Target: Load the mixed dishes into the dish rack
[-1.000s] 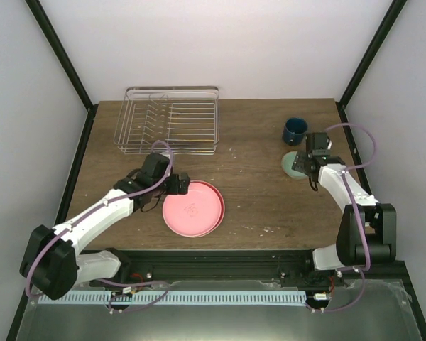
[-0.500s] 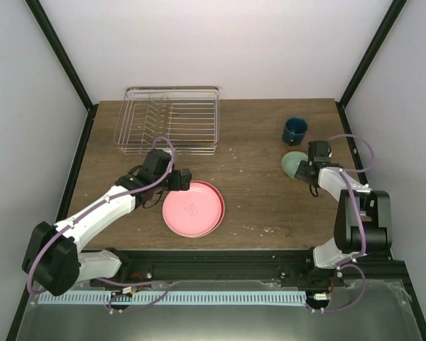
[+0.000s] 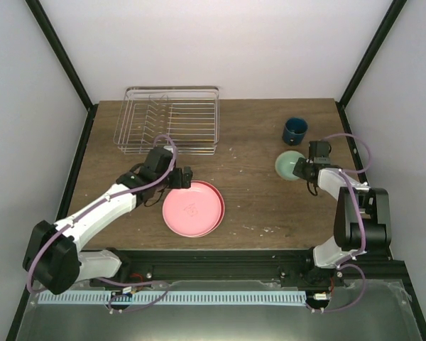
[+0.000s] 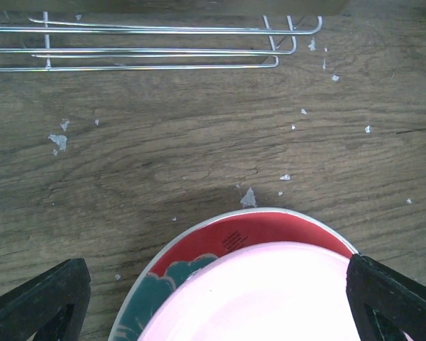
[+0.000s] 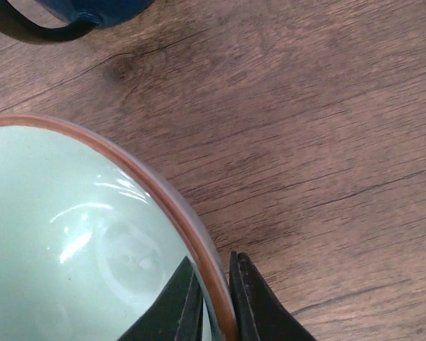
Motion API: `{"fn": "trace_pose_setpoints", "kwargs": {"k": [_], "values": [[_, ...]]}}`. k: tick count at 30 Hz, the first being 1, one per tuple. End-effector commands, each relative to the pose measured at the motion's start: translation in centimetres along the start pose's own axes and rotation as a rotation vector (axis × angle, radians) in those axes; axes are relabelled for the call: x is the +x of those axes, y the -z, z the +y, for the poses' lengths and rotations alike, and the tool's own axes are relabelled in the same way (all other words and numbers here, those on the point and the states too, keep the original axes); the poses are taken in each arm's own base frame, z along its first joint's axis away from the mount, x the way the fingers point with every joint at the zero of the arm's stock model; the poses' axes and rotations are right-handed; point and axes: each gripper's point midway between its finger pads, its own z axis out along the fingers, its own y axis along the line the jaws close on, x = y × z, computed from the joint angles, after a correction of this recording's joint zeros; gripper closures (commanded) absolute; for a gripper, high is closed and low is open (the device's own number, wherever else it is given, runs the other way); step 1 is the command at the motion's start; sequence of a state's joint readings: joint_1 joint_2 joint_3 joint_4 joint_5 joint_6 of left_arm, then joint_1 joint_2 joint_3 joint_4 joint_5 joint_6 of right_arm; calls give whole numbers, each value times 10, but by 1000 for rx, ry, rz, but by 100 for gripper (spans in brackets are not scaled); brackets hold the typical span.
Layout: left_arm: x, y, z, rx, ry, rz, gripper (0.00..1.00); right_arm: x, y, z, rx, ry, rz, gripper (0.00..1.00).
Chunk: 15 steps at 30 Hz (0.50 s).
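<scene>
So compared to a second ago, the right claw (image 5: pixel 216 305) has dropped off the top of the mint-green bowl (image 5: pixel 71 249) and is now pinched tight on its rim, one finger inside and one outside, with the bowl looking tipped up toward the camera in the top view. The left claw (image 4: pixel 213 305) has crept a bit further forward and sits spread wide, holding nothing. The pink plate (image 4: pixel 263 291) lies right between its fingers, stacked on the red-and-teal floral plate (image 4: pixel 248 231), whose edge pokes out just ahead. Past that is bare wood table (image 3: pixel 255 142) with some white flecks (image 4: pixel 248 197), then the dish rack (image 4: pixel 149 50) straight ahead of the left claw, nothing in the way. The dark blue cup (image 5: pixel 92 11) stands just beyond the bowl.
</scene>
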<state>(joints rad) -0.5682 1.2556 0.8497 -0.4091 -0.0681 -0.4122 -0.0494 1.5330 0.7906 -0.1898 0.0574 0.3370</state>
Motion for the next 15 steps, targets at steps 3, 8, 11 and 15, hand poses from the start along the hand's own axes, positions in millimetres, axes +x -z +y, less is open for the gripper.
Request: {"fn": "trace_pose_setpoints", "kwargs": {"k": [3, 8, 11, 15], "values": [[-12, 12, -31, 27, -129, -74, 0, 3, 3, 0, -21, 13, 15, 99], [-9, 16, -74, 61, -330, -131, 0, -1, 14, 10, -72, 21, 6, 99], [-6, 17, -94, 45, -462, -158, 0, -7, 25, 18, -92, 43, -8, 99], [-4, 11, -104, 8, -546, -157, 0, -14, 39, 25, -110, 60, -29, 99]]}}
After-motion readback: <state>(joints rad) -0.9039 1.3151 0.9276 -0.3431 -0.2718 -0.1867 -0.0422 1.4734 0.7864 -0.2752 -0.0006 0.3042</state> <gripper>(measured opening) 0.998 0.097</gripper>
